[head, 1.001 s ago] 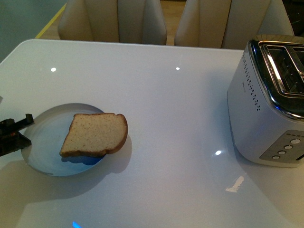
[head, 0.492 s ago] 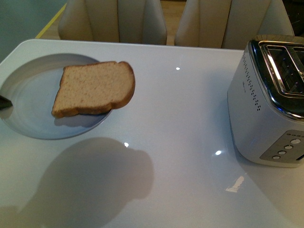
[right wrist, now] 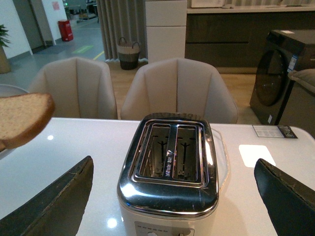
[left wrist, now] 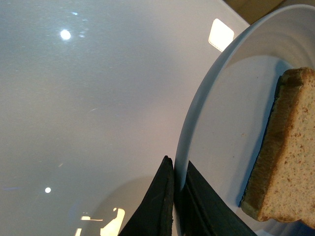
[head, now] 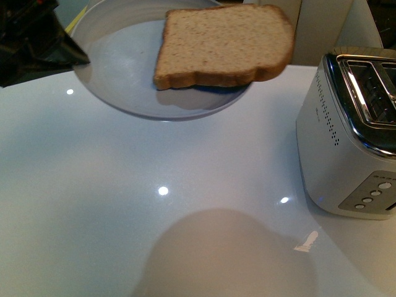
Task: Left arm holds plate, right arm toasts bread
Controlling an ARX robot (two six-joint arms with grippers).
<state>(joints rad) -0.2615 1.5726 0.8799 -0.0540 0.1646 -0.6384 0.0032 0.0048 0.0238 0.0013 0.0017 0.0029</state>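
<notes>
The pale plate (head: pixel 124 68) is held up in the air above the white table, and its shadow falls on the table near the front edge. My left gripper (head: pixel 68 55) is shut on the plate's left rim; the left wrist view shows that rim (left wrist: pixel 184 162) pinched between the two black fingers (left wrist: pixel 160 206). The slice of bread (head: pixel 223 46) lies on the plate and overhangs its right side toward the toaster (head: pixel 349 130). In the right wrist view my right gripper (right wrist: pixel 172 196) is open wide, its fingers on either side of the toaster (right wrist: pixel 170 172), with the bread (right wrist: pixel 22 120) at the edge.
The silver two-slot toaster stands at the right of the white table (head: pixel 185 185), with both slots (right wrist: pixel 170 150) empty. Beige chairs (right wrist: pixel 177 91) stand behind the table's far edge. A dark appliance (right wrist: pixel 283 73) stands beyond.
The plate with the bread has risen off the table and moved right toward the toaster. Its shadow has shifted right along the table's front.
</notes>
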